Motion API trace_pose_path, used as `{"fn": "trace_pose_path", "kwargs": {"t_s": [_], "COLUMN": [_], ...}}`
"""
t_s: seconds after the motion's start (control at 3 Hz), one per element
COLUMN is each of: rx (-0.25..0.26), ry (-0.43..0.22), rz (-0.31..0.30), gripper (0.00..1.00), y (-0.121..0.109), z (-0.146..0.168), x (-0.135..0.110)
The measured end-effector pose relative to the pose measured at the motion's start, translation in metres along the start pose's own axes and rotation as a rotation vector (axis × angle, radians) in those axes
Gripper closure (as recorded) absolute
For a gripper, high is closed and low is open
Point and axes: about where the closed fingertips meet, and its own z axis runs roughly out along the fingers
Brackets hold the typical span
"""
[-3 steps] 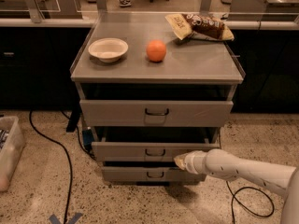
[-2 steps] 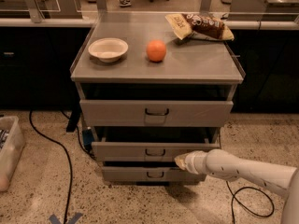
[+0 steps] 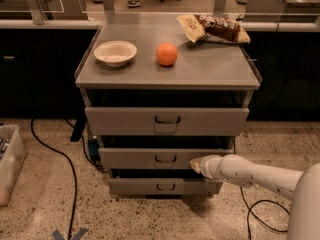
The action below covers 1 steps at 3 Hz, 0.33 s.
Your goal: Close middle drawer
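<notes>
The robot's single white arm [image 3: 260, 176] stretched from the lower right corner of the view, where a broad rounded segment [image 3: 306, 204] filled the edge. It reached leftward and slightly upward in a nearly straight line, close to horizontal. It narrowed to a rounded wrist [image 3: 217, 167], and the gripper [image 3: 196, 164] at its end lay low in the view, a little right of centre, its tan tip pointing left.

the gripper [image 3: 195, 164] at the middle drawer [image 3: 131, 158] hides its right front.
</notes>
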Motion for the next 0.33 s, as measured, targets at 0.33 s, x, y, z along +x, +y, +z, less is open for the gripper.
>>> {"fn": "trace_pose_path", "kwargs": {"t_s": [0.33], "rx": [0.000], "ry": [0.000], "rz": [0.000], "gripper": [1.00], "y": [0.0000], "z": [0.0000], "x": [0.0000]}}
